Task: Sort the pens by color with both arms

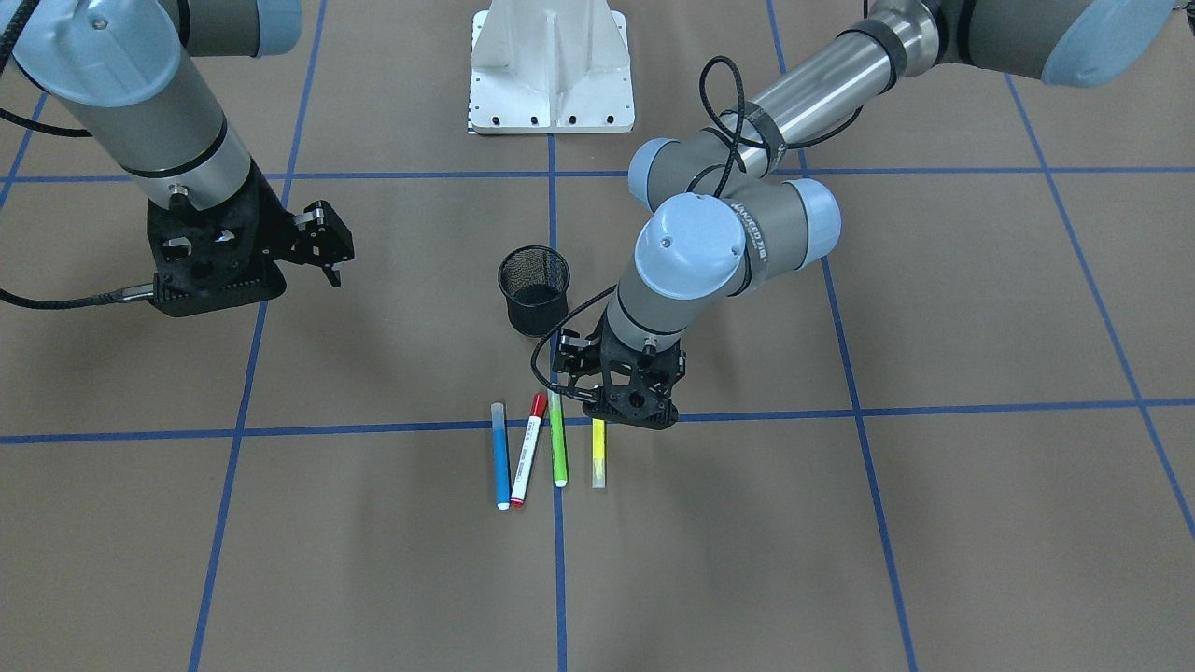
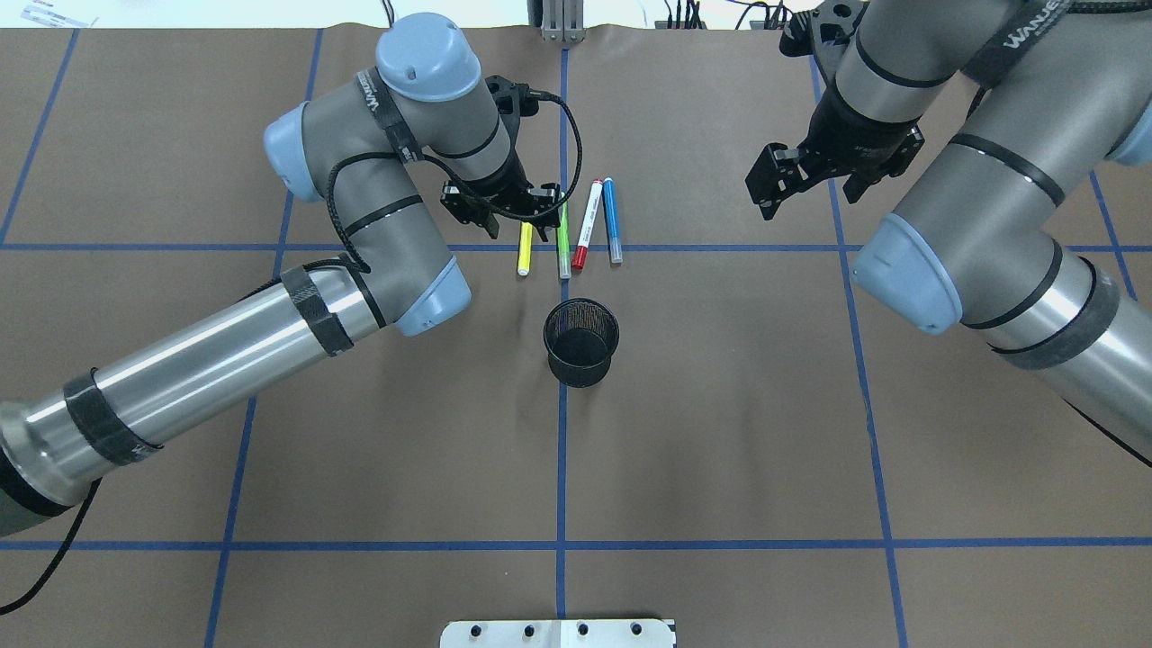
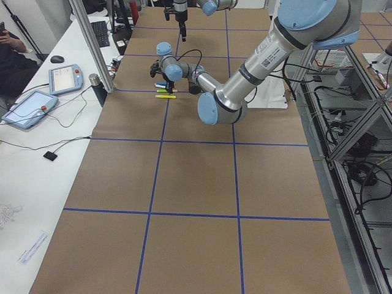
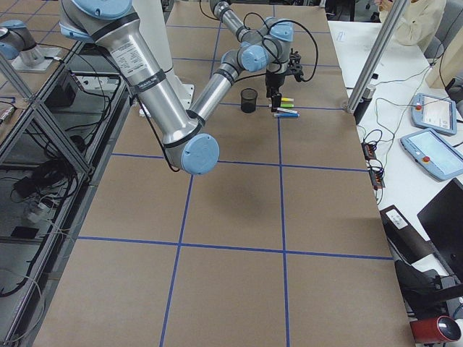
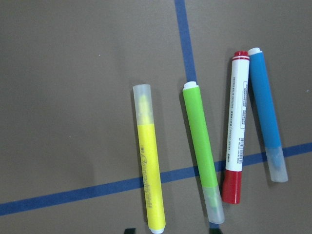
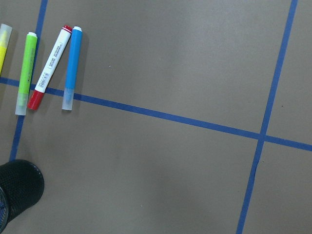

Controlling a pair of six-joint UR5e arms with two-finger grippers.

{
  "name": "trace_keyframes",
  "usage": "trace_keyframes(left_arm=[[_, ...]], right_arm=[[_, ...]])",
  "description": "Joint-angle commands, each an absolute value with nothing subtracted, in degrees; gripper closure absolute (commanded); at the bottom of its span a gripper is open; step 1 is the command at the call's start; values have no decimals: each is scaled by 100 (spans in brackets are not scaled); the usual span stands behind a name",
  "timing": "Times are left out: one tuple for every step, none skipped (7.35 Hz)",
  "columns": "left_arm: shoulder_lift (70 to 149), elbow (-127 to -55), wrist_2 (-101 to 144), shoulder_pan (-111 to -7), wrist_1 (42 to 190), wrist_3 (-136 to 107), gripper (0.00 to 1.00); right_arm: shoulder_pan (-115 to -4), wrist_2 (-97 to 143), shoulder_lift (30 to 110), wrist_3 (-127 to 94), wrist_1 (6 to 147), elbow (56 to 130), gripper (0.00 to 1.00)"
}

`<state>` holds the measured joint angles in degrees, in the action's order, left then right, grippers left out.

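Observation:
Four pens lie side by side on the brown table: yellow point(image 2: 524, 249), green point(image 2: 563, 238), red-and-white point(image 2: 587, 225) and blue point(image 2: 612, 220). All show in the left wrist view: yellow point(image 5: 148, 170), green point(image 5: 202, 151), red point(image 5: 236, 131), blue point(image 5: 265, 112). My left gripper point(image 2: 519, 229) is open and low over the far end of the yellow pen, one finger on each side, holding nothing. My right gripper point(image 2: 805, 202) hangs open and empty above the table, well off to the blue pen's side.
A black mesh cup point(image 2: 581, 342) stands upright just on the robot's side of the pens, and is also in the front view point(image 1: 534, 289). The white base pedestal point(image 1: 551, 65) is behind it. Blue tape lines cross the paper.

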<state>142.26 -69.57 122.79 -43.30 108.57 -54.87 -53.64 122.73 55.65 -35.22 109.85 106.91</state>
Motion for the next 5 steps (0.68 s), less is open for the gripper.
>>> trace_keyframes(left_arm=[[13906, -7233, 12881, -5163, 10828, -4831, 0], [13643, -7233, 13050, -5499, 10819, -4242, 0], [13336, -7242, 13121, -5841, 10811, -3671, 0], [12959, -7312, 13340, -6280, 10819, -3117, 0], [12598, -7382, 13577, -6728, 10819, -2502, 0]], right_arm=[[-6156, 12461, 5607, -2836, 10627, 10242, 1], [-6718, 12881, 5607, -1856, 10591, 9639, 1], [-7133, 13015, 5616, -1219, 10356, 9024, 1], [-7459, 13295, 5686, -1074, 9884, 8504, 1], [-7836, 13402, 6061, -846, 9313, 8195, 1]])
